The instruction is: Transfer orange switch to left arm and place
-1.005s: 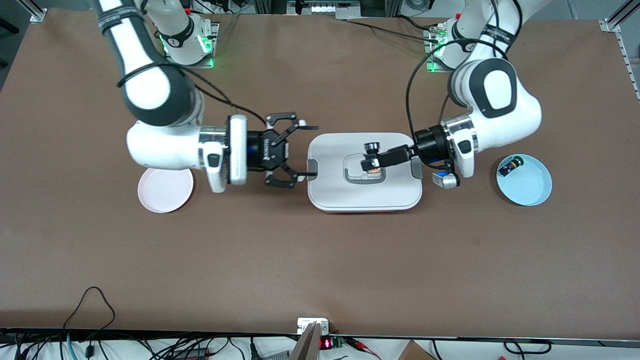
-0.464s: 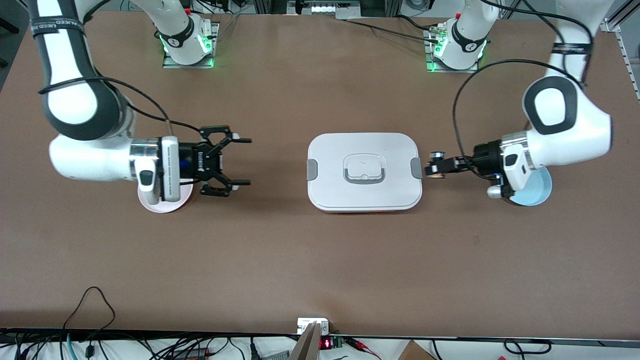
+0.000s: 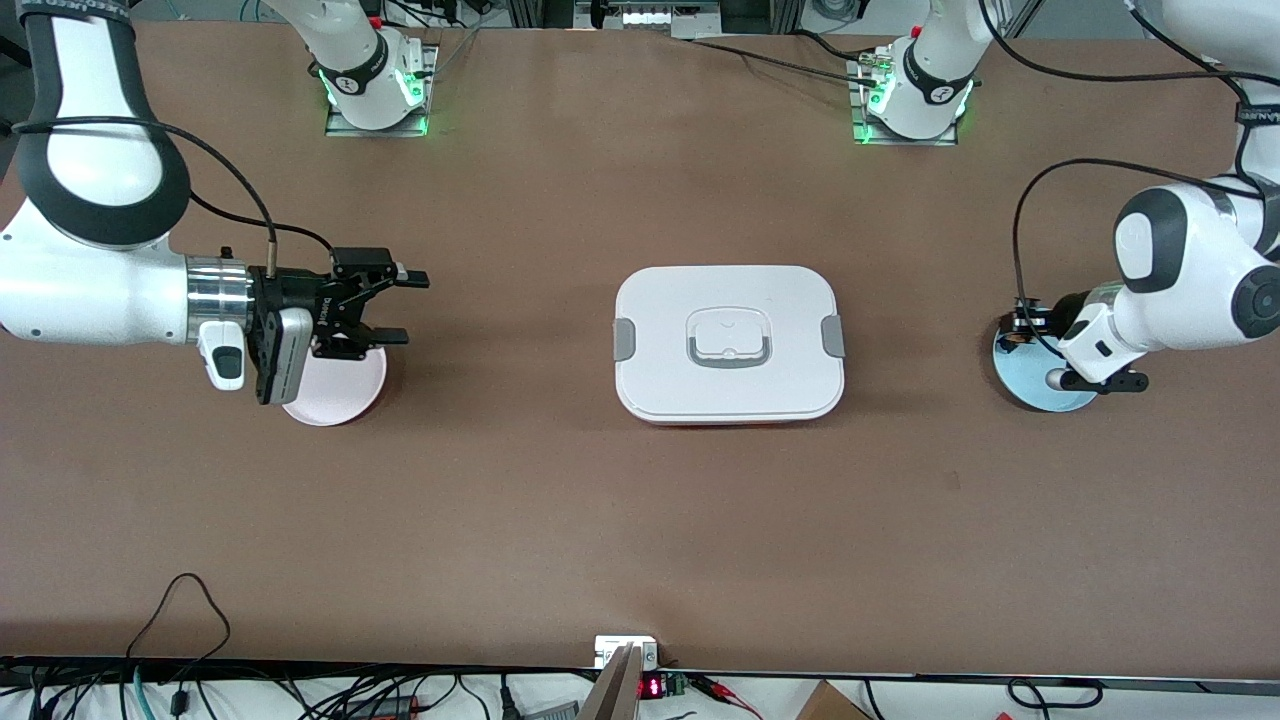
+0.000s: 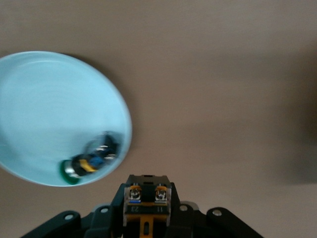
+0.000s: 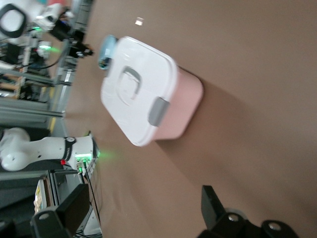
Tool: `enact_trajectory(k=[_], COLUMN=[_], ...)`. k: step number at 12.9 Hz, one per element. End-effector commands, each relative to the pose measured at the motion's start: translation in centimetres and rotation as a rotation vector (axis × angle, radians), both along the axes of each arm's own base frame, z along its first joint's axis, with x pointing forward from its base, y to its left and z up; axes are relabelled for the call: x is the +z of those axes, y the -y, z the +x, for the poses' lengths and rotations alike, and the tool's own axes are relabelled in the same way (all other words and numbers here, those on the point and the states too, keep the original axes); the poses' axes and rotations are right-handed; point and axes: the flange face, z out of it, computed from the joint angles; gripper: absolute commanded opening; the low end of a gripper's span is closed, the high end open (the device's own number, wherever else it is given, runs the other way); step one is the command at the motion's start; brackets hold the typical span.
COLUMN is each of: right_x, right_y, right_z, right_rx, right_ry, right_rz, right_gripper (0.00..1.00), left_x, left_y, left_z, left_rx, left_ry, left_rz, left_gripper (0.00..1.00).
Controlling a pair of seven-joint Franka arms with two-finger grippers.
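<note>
Brown table (image 3: 640, 520) under both arms, seen from high up. Carried a pink plate (image 3: 345, 400) toward the right arm's end. Held the right end effector (image 3: 408, 308) tilted halfway down in the air over the plate's rim that faces the bases, fingers spread apart with nothing between them, pointed toward the box (image 3: 660, 380). Bore that box at the middle, well apart from both plates: white lid shut, grey latches at either short side, grey-rimmed handle recess in the centre, and, from the right wrist view, a pinkish body beneath the lid. Carried a pale blue plate (image 3: 1030, 392) toward the left arm's end, partly covered by the left wrist. Showed the left end effector (image 3: 1024, 325) over the blue plate's rim on the side facing the box. Was clamped on the orange switch (image 4: 147, 201), seen from the left wrist view as a black block with orange bands and two small screw terminals, gripped between the black fingers (image 4: 114, 210) and hanging over bare table just beside the plate's edge. Kept a second small switch (image 4: 91, 161), black and blue with a green cap, lying inside the blue plate close to its rim.
</note>
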Motion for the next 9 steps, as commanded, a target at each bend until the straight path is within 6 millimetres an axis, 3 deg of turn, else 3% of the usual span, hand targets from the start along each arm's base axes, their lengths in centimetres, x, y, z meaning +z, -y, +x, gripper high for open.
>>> enact_trajectory(k=[1, 5, 7, 9], right_x=[0.9, 0.8, 2.1, 4.5], right_y=[0.8, 3.2, 3.7, 4.6], right_z=[-0.6, -1.6, -2.3, -2.2], right_rx=[-0.147, -0.213, -0.188, -0.16], right_ry=[-0.129, -0.195, -0.153, -0.056], right_rz=[-0.277, -0.595, -0.785, -0.925], right_gripper=[1.0, 1.0, 1.0, 1.0], left_x=[-3.3, -7.4, -8.3, -9.0], left_y=[-3.6, -7.9, -8.3, -8.3], left_z=[0.5, 1.0, 1.2, 1.6], left_rx=[-0.027, -0.063, -0.065, -0.074], left_ry=[-0.007, 0.056, 0.081, 0.116], left_rz=[0.12, 0.186, 0.187, 0.191], left_gripper=[0.0, 0.0, 0.0, 0.0])
